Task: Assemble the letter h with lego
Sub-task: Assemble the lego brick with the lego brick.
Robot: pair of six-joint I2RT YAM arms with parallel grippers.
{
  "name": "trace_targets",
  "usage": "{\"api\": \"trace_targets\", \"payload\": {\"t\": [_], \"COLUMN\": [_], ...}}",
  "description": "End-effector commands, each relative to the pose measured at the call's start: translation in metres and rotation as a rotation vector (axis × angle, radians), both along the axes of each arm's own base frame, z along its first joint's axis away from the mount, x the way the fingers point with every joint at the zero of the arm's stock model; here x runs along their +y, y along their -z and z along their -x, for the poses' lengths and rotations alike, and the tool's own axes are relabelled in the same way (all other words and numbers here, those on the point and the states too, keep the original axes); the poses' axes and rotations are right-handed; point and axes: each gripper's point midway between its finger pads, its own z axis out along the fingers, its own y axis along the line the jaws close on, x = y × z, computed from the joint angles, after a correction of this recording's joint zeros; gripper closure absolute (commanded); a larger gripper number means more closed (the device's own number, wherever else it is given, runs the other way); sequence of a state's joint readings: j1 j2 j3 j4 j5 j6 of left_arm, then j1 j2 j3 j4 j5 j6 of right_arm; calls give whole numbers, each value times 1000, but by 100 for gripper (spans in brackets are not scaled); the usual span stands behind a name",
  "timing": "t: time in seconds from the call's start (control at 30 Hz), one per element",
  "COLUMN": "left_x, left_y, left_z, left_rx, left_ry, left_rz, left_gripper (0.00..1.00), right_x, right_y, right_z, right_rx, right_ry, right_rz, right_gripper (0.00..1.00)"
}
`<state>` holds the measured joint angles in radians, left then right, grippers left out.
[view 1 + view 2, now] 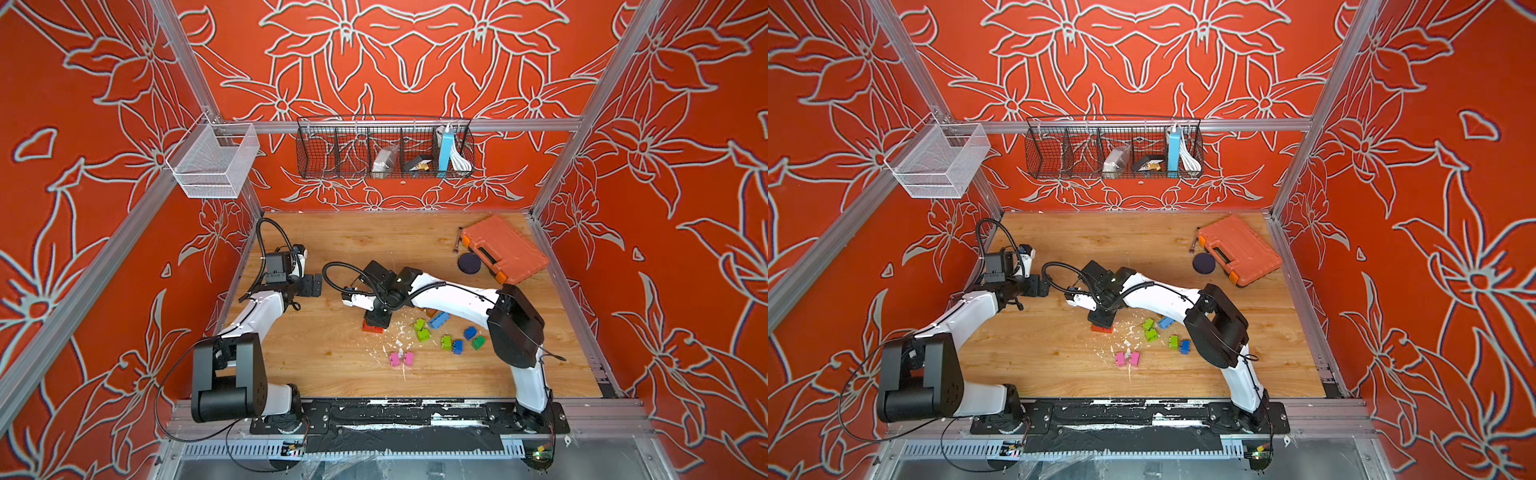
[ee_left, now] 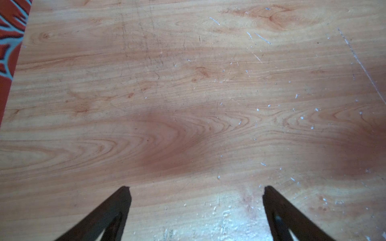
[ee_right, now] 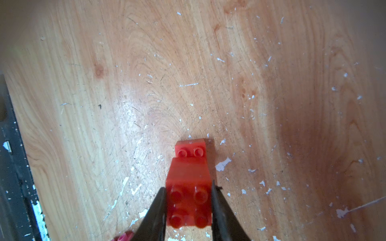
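My right tool [image 3: 188,186] clamps the upper of two red bricks [image 3: 189,200]; left tool [image 2: 196,187] gapes. Nearby: three lime [image 1: 423,335], three blue [image 1: 438,320], two pink [image 1: 395,360], one dark green [image 1: 478,342].

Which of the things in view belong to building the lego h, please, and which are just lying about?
For the job: red brick in the right tool, lower red brick, lime green bricks, blue bricks, dark green brick, pink bricks.
Lying about: orange case, dark disc, black wire basket, white mesh basket.
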<state>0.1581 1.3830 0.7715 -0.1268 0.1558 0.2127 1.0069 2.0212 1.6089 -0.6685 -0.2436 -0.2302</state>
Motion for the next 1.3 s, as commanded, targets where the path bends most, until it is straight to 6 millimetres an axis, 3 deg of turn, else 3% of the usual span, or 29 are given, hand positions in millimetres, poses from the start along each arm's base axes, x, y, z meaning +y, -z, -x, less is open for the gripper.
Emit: {"api": "trace_targets", "payload": {"t": [0.0, 0.4, 0.7, 0.9, 1.13, 1.27], "left_x": [0, 1, 1, 2, 2, 1], "left_y": [-5, -6, -6, -6, -4, -5], "left_z": [1, 0, 1, 1, 1, 0], "left_rx": [-10, -13, -13, -9, -2, -3], "left_ry": [4, 0, 0, -3, -5, -2], "left_rz": [6, 12, 14, 16, 21, 26], "left_gripper": [1, 1, 1, 1, 1, 1], "right_x": [6, 10, 5, -6, -8, -20], "right_y": [6, 15, 29, 50, 60, 80], "right_z": [5, 4, 19, 24, 33, 35], "right_rx": [9, -12, 50, 91, 108, 120], "right_ry": [-55, -110, -175, -193, -192, -180], "right_rz": [7, 51, 83, 180, 210, 274], "right_gripper": [83, 83, 84, 84, 84, 85]}}
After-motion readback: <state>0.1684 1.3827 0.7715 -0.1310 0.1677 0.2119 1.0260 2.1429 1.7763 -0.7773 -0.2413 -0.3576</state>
